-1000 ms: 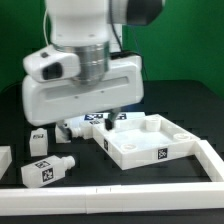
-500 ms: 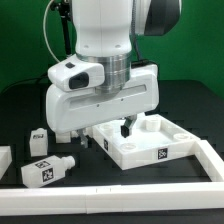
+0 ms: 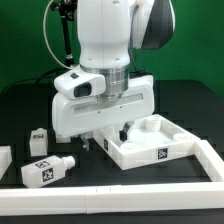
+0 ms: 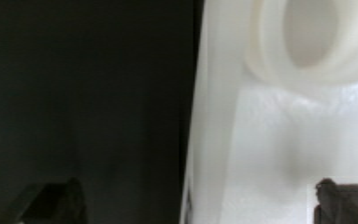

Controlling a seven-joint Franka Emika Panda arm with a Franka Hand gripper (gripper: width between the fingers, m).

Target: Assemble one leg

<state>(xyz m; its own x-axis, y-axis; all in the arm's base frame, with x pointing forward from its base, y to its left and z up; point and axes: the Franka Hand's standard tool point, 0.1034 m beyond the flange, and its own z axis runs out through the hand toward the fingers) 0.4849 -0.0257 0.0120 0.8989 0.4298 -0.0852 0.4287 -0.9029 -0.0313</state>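
**While the pincer hangs spread and empty, the legs sit off to its right**

Starting from the exterior view's left, the end of the white rail's left arm is cut off by the picture's edge. Next to it a far leg [image 3: 37, 138] sits behind a lying leg [image 3: 48, 168], whose tag faces the camera; the two are near each other but apart. Both rest on the black table [image 3: 20, 110], well clear of the arm.

Further right, the gripper [image 3: 105, 137] hovers over the left edge of the white tray-like panel [image 3: 150, 150]. In the wrist view its fingertips [image 4: 51, 200] stand wide apart with nothing between them, above the panel's edge and one round socket [image 4: 318, 45]. A white rail [image 3: 120, 186] runs along the front and turns up the right side.

To my eye the lying leg is hard moulded plastic: light, stiff and probably a little slick on its smooth faces. I would pinch it across two opposite flat sides of the square body, leaving the narrow stub free for a socket.
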